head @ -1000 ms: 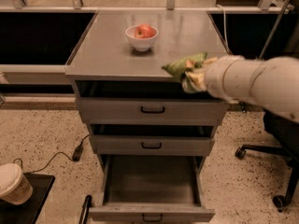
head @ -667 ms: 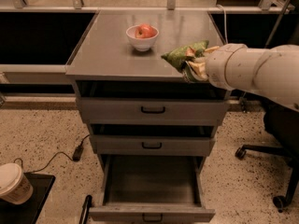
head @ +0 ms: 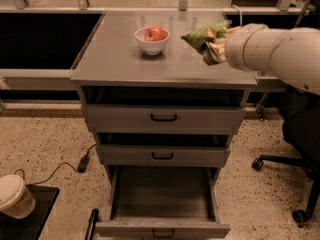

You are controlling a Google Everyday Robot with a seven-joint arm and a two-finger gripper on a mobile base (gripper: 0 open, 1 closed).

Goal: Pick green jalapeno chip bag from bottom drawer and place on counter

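Tabletop (head: 115, 59): grey, upper centre, bearing white bowl (head: 152, 45) with apple (head: 156, 33).
Gripper (head: 214, 51): upper right, over tabletop's right side.
Fingers (head: 216, 48): clamped on green jalapeno chip bag (head: 202, 34), right of bowl.
Bottom drawer (head: 160, 194): open, lower centre.

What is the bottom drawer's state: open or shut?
Open: the drawer is pulled out, inside showing. The tool holds the bag over the counter.

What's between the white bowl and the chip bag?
Camera view: only bare counter separates the white bowl from the green jalapeno chip bag, held by the gripper over the counter's right side.
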